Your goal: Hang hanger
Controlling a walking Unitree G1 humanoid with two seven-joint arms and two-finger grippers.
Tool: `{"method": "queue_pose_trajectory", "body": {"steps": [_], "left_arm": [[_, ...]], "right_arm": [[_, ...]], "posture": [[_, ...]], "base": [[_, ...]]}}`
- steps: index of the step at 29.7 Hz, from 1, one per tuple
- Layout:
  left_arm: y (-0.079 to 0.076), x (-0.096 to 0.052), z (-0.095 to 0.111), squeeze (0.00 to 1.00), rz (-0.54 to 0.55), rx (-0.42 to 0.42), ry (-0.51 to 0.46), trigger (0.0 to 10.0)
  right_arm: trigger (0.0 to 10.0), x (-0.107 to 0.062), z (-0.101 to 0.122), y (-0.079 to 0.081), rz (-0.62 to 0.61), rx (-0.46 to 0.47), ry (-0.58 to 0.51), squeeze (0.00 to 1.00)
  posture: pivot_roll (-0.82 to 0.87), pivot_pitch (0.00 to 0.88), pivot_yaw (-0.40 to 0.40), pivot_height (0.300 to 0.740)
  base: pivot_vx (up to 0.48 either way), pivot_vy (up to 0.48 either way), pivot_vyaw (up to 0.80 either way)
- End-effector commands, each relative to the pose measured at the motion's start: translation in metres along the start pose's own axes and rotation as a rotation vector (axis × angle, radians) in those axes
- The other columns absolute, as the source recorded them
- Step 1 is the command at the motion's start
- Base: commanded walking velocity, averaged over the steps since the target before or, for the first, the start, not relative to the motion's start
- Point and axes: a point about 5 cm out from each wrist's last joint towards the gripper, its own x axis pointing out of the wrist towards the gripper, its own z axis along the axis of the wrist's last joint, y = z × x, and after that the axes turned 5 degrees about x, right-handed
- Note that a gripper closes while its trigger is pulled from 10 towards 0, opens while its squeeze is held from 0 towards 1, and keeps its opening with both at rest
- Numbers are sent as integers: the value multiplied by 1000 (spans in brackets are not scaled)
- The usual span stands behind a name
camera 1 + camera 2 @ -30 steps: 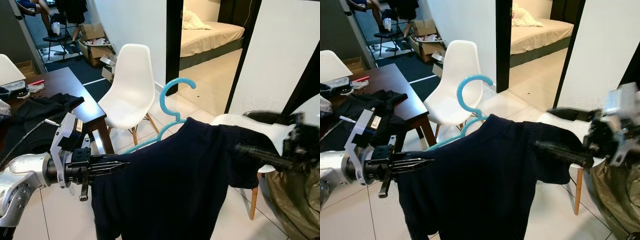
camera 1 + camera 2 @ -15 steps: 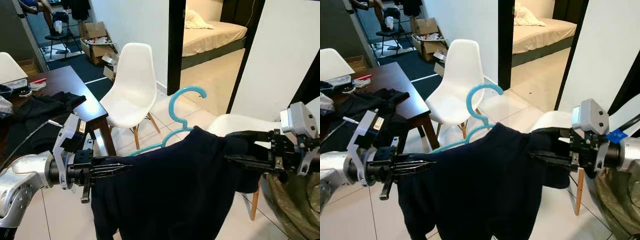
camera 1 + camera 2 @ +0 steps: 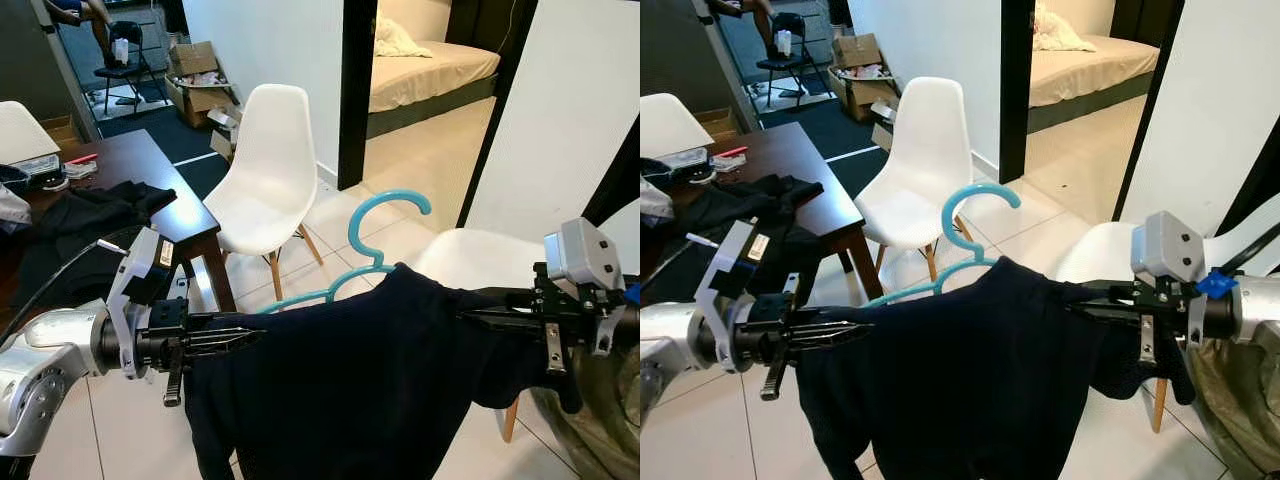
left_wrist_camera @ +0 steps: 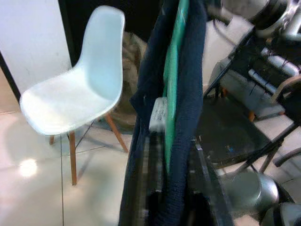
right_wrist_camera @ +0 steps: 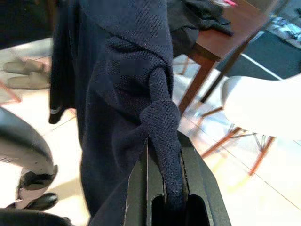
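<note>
L gripper (image 3: 245, 338) clamped on one shoulder of the navy garment (image 3: 370, 390) w/ the teal hanger (image 3: 365, 245) arm inside; L wrist view shows the green bar sandwiched in the cloth between the fingers. R gripper (image 3: 480, 312) pinched on the other shoulder: R wrist view has a bunched fold of knit squeezed between the two fingers (image 5: 141, 188). Garment is stretched between both arms at chest height, hem hanging free over the floor, not touching any furniture as far as I can see. Hook sticks up from the collar, pointing up and away from the robot, not on anything. Progress, my read: shirt is on the hanger and picked up, so prep looks done; the hang itself isn't. No rail or rod in frame, so still need to find one, carry over, lift hook onto it, release both sides. Room: pale glossy tile floor (image 3: 130, 420), white shell chair (image 3: 265, 170) ahead by the corner of a dark wood table (image 3: 130, 170) w/ black clothes piled on it, second white chair (image 3: 470, 260) behind the garment, open doorway to a bedroom w/ a bed (image 3: 430, 65), cardboard boxes (image 3: 195, 65) far back, a seated person's legs at top L corner.
</note>
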Motion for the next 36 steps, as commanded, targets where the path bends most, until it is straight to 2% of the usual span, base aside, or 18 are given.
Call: {"method": "queue_pose_trajectory", "body": {"steps": [1,7,8,11,12,13,17,18,19,20,22,23,24,25,26,28,29,36], "left_arm": [[5,1,7,973,28,7,-55,10000],[7,2,8,1000,43,-24,-86,10000],[8,-4,8,1000,55,-20,-73,10000],[8,-7,8,1000,65,-16,-67,10000],[10,-14,8,1000,100,-2,-52,10000],[10,-14,8,1000,100,-2,-52,10000],[19,-25,9,1000,213,61,-27,10000],[35,-36,11,1000,384,126,-13,10000],[45,-43,14,1000,501,170,-22,10000],[45,-43,14,1000,501,170,-22,10000],[61,-59,22,1000,733,209,-85,10000],[61,-59,22,1000,733,209,-85,10000],[66,-65,24,1000,812,216,-113,10000],[68,-70,24,953,874,212,-141,10000],[68,-74,21,71,906,191,-172,10000],[68,-74,21,71,906,191,-172,10000],[67,-76,19,0,919,176,-191,10000],[59,-74,15,0,847,180,-243,10000]], "right_arm": [[0,4,1,1,10,-16,-9,0],[0,3,4,-2,-11,-21,-35,0],[0,0,4,-7,-62,-27,-47,0],[0,-1,3,-10,-87,-30,-45,0],[0,-4,1,-15,-145,-34,-41,0],[0,-4,1,-15,-145,-34,-41,0],[0,-9,2,-24,-239,-40,-58,0],[0,-18,3,-34,-338,-38,-89,0],[0,-24,3,-39,-399,-36,-106,0],[0,-24,3,-39,-399,-36,-106,0],[0,-31,5,-42,-464,-21,-158,0],[0,-31,5,-42,-464,-21,-158,0],[0,-33,6,-42,-474,-17,-181,0],[0,-33,7,-37,-446,-16,-211,0],[0,-34,9,-29,-400,-21,-240,0],[0,-34,9,-29,-400,-21,-240,0],[0,-34,10,-24,-368,-26,-257,0],[0,-46,21,-15,-270,-33,-289,0]], "posture": [[-57,0,29,740],[-56,0,31,740],[-56,0,32,740],[-56,0,32,740],[-52,0,32,740],[-52,0,32,740],[-51,0,32,740],[-48,0,32,740],[-48,0,32,740],[-48,0,32,740],[-44,0,34,740],[-44,0,34,740],[-44,0,34,740],[-42,0,36,740],[-42,0,36,740],[-42,0,36,740],[-42,0,36,740],[-45,0,37,740]], "base": [[0,0,0],[0,0,0],[0,0,0],[0,0,0],[0,0,0],[0,0,0],[0,0,0],[0,0,0],[0,0,0],[0,0,0],[0,0,0],[0,0,0],[0,0,0],[0,0,0],[0,0,0],[0,0,0],[0,0,0],[0,0,0]]}}
